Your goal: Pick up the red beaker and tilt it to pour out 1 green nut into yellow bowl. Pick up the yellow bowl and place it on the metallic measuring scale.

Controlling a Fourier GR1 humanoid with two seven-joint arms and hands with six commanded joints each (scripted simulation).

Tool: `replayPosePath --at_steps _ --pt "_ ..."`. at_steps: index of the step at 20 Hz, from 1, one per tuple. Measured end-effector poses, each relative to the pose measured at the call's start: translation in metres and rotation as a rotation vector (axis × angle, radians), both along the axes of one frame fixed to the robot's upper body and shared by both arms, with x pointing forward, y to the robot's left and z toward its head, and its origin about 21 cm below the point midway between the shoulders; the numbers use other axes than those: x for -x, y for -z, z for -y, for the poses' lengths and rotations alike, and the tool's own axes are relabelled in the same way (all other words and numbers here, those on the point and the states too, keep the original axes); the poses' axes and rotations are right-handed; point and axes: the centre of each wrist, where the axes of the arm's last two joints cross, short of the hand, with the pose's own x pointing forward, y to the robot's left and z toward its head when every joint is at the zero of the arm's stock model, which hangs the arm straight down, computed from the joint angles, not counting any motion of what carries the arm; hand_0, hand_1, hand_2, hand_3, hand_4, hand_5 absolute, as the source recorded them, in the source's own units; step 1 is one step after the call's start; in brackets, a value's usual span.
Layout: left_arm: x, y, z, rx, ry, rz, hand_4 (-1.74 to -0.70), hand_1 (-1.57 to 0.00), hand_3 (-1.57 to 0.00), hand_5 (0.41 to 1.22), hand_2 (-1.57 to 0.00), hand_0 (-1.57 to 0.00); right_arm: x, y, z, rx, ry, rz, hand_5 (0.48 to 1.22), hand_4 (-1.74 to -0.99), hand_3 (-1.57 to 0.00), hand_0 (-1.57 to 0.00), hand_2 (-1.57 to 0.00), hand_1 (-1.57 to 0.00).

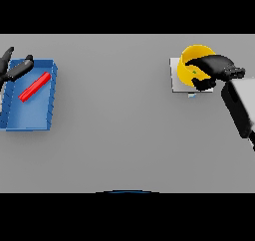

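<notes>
You are looking at a grey table [124,135] filling the frame, and the risks sit at its two far ends. At the left edge a blue tray [37,113] is lying with the red beaker [35,86] on its side inside it, slanting toward the upper right. Your left hand [14,68] is hovering over the tray's upper left corner with fingers spread apart, gripping nothing.

In the upper right, the yellow bowl [191,56] is sitting on the metallic measuring scale [175,75], tipped rather than flat, and your right hand [214,68] is reaching over its near rim with fingers curling around that rim, apparently clamped on it. A small green nut [194,72] is showing inside the bowl.

The bowl looks like the main worry: if you are letting go while it is leaning, it could rock off the scale's edge or spill the nut. Pulling the hand back with a finger hooked on the rim could drag the bowl off too. The left hand, if it is drifting down, could knock the tray.
</notes>
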Motion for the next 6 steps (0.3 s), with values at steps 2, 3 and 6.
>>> replayPosePath --at_steps 2,3,6 --pt "-0.0006 0.0018 0.0024 0.001 -0.001 -0.003 -0.84 0.0 0.0 0.753 0.0 0.0 0.0026 0.0047 -0.0021 0.021 -0.018 -0.011 0.811 -1.422 -0.1 -0.16 -0.12 -0.16" --pt "-0.0011 0.0 0.0009 -0.001 -0.004 0.003 -0.84 0.0 0.0 0.755 0.0 0.0 0.0008 0.0036 -0.0034 0.036 -0.005 -0.015 0.804 -1.409 -0.08 -0.13 -0.1 -0.12" --pt "-0.0019 -0.0037 0.0037 -0.004 -0.003 0.01 -0.83 0.0 0.0 0.76 0.0 0.0 0.002 0.0047 -0.0029 0.046 -0.009 -0.032 0.779 -1.39 -0.04 -0.06 -0.05 -0.06"
